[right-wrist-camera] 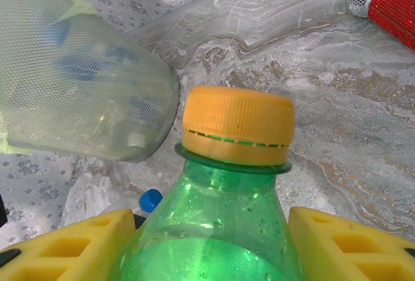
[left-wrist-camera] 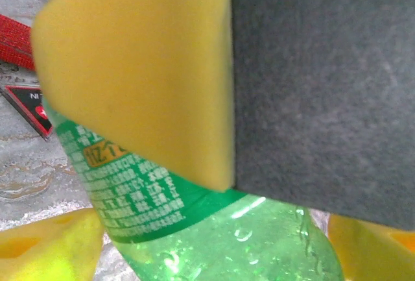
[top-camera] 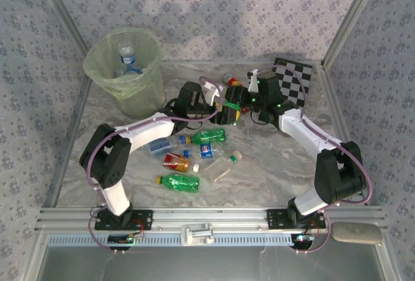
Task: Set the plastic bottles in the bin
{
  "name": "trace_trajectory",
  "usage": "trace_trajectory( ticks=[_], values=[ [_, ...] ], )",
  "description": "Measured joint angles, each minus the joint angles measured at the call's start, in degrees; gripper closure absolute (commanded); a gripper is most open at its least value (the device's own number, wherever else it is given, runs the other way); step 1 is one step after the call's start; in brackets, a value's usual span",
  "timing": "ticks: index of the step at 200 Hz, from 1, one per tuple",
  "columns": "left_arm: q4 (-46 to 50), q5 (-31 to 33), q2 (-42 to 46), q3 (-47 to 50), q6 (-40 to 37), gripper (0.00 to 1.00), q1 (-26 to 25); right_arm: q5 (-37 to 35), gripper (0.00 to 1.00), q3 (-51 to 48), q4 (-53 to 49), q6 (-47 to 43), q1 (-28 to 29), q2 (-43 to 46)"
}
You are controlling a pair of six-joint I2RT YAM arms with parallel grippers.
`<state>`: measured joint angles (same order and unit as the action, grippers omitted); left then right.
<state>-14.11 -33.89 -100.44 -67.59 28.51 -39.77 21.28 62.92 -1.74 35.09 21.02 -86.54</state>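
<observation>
My right gripper [right-wrist-camera: 211,229] is clamped on the green bottle [right-wrist-camera: 217,190] just below its orange cap [right-wrist-camera: 237,125], well to the right of the bin [top-camera: 139,93] in the top view, where my left gripper [left-wrist-camera: 214,245] straddles that bottle's labelled body, though I cannot tell whether its yellow pads [left-wrist-camera: 45,255] press it.

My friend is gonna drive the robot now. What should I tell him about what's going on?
Right gripper: shut on a green bottle with an orange cap, held over the middle of the table.
Left gripper: fingers on either side of that same bottle; I can't tell if it's gripping.
Done: at least one clear bottle is in the bin, back left.
To do: bin the green bottle, then the loose bottles lying near the arms.
</observation>
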Motion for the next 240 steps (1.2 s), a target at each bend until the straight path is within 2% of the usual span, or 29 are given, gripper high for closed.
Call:
trace_trajectory(
  ticks=[66,83,104,160,187,240],
  values=[
    [-0.02,-0.81,-0.09,-0.02,1.66,0.43,-0.07,-2.12,0.48,-0.68,0.79,-0.02,0.72,0.44],
    [-0.02,-1.20,-0.09,-0.02,1.66,0.50,-0.07,-3.06,0.43,-1.20,1.05,-0.02,1.01,0.98],
    [-0.09,-1.33,-0.09,-0.02,1.77,0.54,-0.07,-3.82,0.36,-1.38,1.16,0.00,1.25,1.29],
    [-0.20,-0.24,-0.09,-0.02,1.81,0.55,-0.04,-4.22,0.14,-1.42,1.53,0.26,1.40,1.95],
    [-0.26,1.05,-0.07,0.09,2.14,0.55,0.42,-3.69,0.09,-1.46,1.55,0.48,0.52,2.58],
    [-1.51,3.48,0.28,3.06,3.34,0.56,2.78,-3.93,0.06,-3.74,1.38,0.46,-3.28,7.61]
  ],
)
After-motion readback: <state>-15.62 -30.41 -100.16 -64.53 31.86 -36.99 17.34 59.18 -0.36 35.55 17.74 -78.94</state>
